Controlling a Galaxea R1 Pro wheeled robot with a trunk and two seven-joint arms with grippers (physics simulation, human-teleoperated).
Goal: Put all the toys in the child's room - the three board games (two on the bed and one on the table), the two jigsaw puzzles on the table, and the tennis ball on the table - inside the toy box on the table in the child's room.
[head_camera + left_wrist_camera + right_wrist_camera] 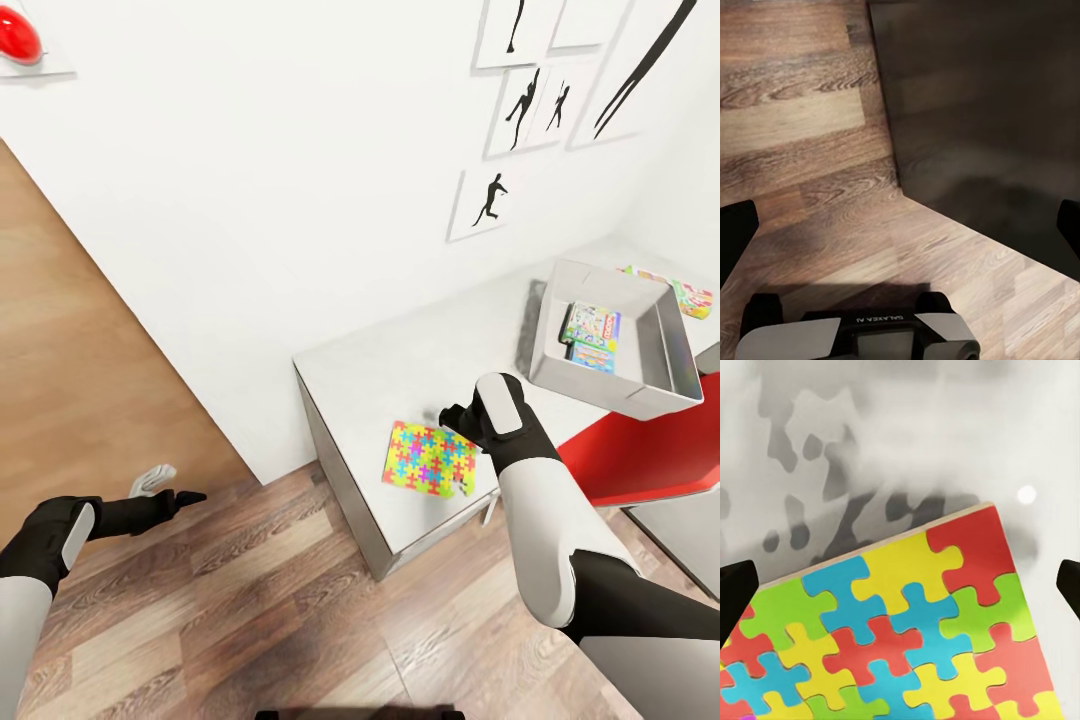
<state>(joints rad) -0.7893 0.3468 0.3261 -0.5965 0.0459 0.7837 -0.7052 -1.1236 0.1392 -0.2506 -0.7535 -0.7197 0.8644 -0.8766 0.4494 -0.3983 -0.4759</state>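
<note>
Far left in the head view: left gripper (182, 497) out over the wood floor (250, 600), fingers pointing toward the base of the white wall (250, 200), nothing between them. From the left wrist view, dark fingertips (736, 234) at both edges of the frame, spread wide, only floor planks and a dark shadowed wall face beyond. A small pale grey shape at that gripper, too small to identify.

Further right, a grey table (400, 370) against the wall. Near its front edge, flat on the top, a jigsaw puzzle (430, 459) in bright yellow, blue, red and green pieces. Right gripper (452, 418) directly above the puzzle's far edge, wrist bent down toward it. From the right wrist view, puzzle (892, 637) close beneath, its corner and far edge lying between the two fingertips (735, 589), which sit wide apart at the frame's sides and touch nothing; mottled grey tabletop (907, 435) past the puzzle's edge.

Beyond and to the right of the right gripper, well apart from it: grey toy box (670, 350), open-topped, with two colourful board games (590, 338) already lying inside. Behind the box, at the table's far end, another colourful flat toy (690, 295), partly hidden by the box rim. A red chair seat (640, 460) just right of the right forearm. Black silhouette pictures (520, 110) on the wall above the table.
</note>
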